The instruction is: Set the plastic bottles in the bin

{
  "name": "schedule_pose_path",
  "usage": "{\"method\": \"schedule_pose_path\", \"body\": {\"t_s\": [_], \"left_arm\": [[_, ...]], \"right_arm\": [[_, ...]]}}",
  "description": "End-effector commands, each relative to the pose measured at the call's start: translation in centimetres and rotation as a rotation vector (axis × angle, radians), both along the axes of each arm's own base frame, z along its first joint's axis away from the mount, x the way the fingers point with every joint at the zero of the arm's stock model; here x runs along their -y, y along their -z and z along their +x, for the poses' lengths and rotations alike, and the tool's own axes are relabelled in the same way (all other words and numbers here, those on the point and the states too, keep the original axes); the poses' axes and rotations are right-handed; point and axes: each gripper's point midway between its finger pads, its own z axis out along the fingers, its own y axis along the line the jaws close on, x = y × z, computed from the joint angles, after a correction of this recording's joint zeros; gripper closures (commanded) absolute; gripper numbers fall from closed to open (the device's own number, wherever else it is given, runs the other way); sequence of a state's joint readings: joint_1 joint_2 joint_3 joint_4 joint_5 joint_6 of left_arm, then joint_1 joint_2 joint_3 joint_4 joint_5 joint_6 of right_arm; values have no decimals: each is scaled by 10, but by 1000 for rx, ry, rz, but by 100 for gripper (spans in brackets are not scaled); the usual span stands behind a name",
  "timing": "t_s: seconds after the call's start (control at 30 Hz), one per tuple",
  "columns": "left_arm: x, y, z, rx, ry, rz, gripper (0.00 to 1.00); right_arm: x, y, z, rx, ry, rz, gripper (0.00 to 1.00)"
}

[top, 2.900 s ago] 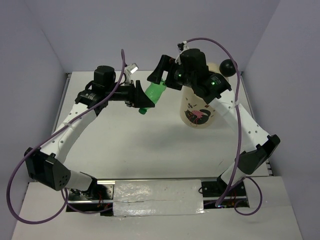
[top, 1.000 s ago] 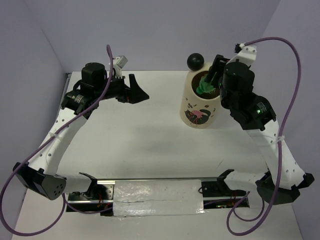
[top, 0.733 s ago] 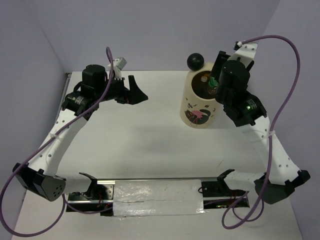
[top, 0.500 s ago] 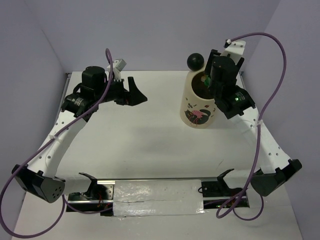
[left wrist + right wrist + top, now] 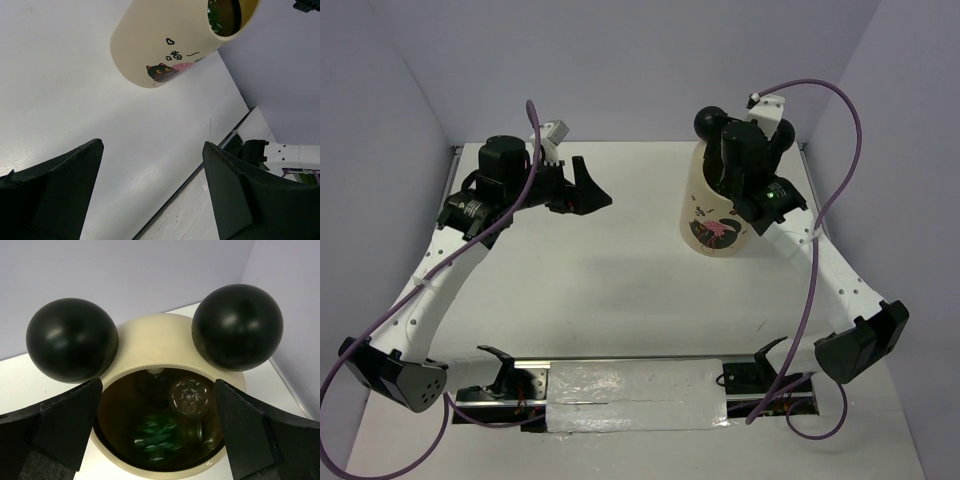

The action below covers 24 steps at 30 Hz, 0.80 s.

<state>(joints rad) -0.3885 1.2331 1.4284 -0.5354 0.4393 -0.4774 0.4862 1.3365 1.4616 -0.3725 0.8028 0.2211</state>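
Nearest, at the near edge of the white bench [image 5: 620, 290], the two arm bases sit side by side, and from there each arm reaches towards the far edge. Over the far-left part of the bench the left gripper [image 5: 590, 188] hangs with its jaws spread wide and nothing between them. Its wrist view looks across bare bench at the bin, so it seems parked out of the way, leaving the drop to the other arm. Further right, near the far-right corner, the cream bin [image 5: 715, 215] stands upright, its cat print [image 5: 161, 72] facing the near-left; upright is what lets bottles fall in and stay in. Directly above its mouth the right gripper [image 5: 157, 385] is tilted far over, jaws likewise wide and empty, fingers framing the opening between the two black ball ears [image 5: 72, 340]. That pose suits a release over the mouth. Inside lie the green-tinted bottle [image 5: 155, 437] and a clear bottle [image 5: 190, 395] showing its moulded base; the interior is dark, so I cannot count the rest. The only bottles in view are in the bin, which suggests the job is close to finished.
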Motion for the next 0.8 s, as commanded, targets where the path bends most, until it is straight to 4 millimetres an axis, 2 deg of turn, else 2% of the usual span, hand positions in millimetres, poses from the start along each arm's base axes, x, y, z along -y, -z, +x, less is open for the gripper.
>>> {"method": "schedule_pose_path", "body": {"t_s": [0.0,0.13,0.23,0.4,0.5,0.57,0.6,0.67,0.73,0.77], "left_arm": [[-3,-5,-3,24,-7,-9,6],[-1,-5,-2,21,1,-19,6],[-1,-6,-1,25,-1,-21,6],[-12,-10,4,45,-79,-2,7],[-40,-14,17,79,-261,48,6],[-58,-21,19,110,-358,71,6],[-71,-23,22,126,-430,92,6],[-88,-29,21,161,-511,112,6],[-105,-35,21,194,-589,131,6],[-110,-37,20,205,-615,138,6]], "right_arm": [[0,-22,-4,65,-5,76,0],[3,-48,-17,100,-30,102,0],[8,-79,-34,145,-52,130,0],[19,-91,-58,117,-74,113,0],[31,-81,-77,63,-77,106,0],[37,-64,-89,-4,-85,107,0],[37,-61,-97,-9,-114,143,0],[32,-37,-107,-80,-151,174,0],[24,-24,-121,-116,-220,211,0],[18,-6,-124,-161,-240,224,0]]}}
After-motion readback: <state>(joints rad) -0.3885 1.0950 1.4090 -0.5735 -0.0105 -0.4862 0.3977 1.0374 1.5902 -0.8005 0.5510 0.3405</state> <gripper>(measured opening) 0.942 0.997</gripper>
